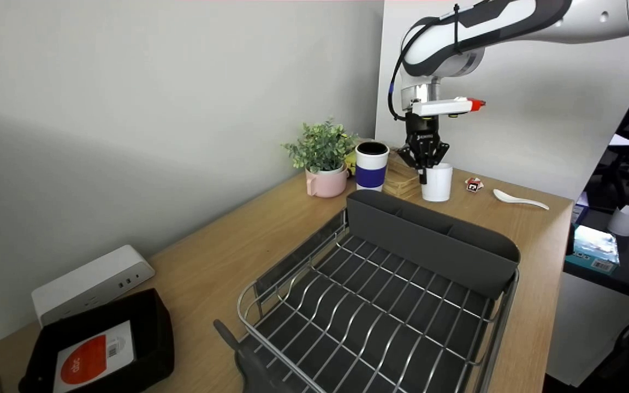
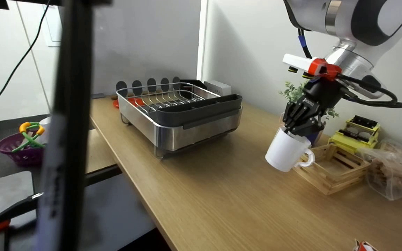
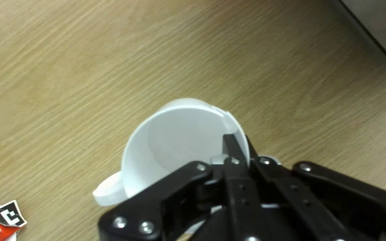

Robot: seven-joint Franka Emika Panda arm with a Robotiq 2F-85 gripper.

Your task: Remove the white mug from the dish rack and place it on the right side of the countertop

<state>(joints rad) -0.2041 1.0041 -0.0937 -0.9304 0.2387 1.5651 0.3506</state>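
The white mug point(image 1: 439, 184) is off the dish rack and over the countertop point(image 1: 535, 256). In an exterior view the white mug point(image 2: 284, 153) is tilted and appears raised above the countertop point(image 2: 204, 202), handle toward the wooden crate. My gripper point(image 2: 287, 129) is shut on its rim. In the wrist view the gripper point(image 3: 238, 144) has one finger inside the white mug point(image 3: 183, 134) and one outside; the handle points to the lower left. The dish rack point(image 1: 429, 243) stands on the countertop apart from the mug; it also shows in an exterior view point(image 2: 201, 136).
A wooden crate point(image 2: 333, 174), a white cup with a blue band point(image 1: 371, 164) and a plant in a pink mug point(image 1: 326, 180) stand near the mug. A red and white packet point(image 1: 473, 184) and a white spoon point(image 1: 516, 201) lie beyond it. A plastic bag point(image 2: 396, 170) is by the wall.
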